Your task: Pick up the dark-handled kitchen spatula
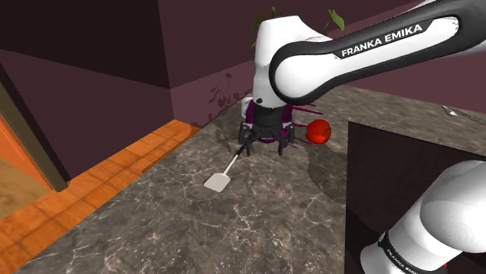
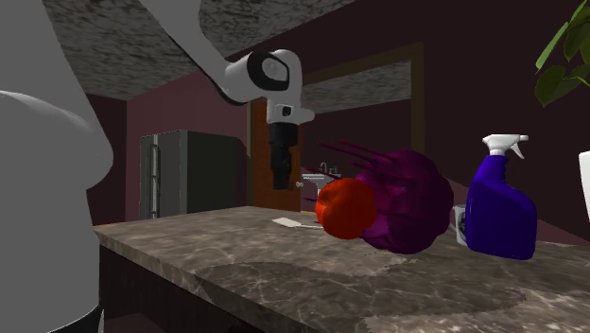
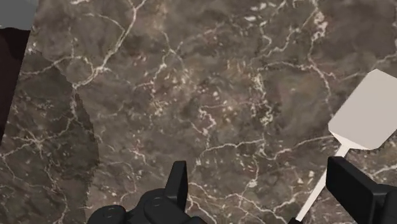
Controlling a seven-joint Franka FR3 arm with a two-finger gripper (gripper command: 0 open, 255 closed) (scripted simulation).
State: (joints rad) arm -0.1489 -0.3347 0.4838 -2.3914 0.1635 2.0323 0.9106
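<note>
Countertop (image 3: 191,95): dark brown stone pattern, thin white veins all over
Spatula (image 3: 366,114): blade and shaft pale grey-white
Gripper (image 3: 261,178): black all over
Arm (image 1: 311,54): white shells, dark joints, with white lettering on a black band
Round thing (image 2: 345,208): bright red
Spiky thing (image 2: 411,203): deep purple
Spray bottle (image 2: 501,213): blue body, white trigger head
Floor (image 1: 117,167): orange tiles with darker joints
Wall (image 1: 101,86): dark maroon
Fridge (image 2: 189,175): grey
Leaves (image 2: 567,57): green
</note>
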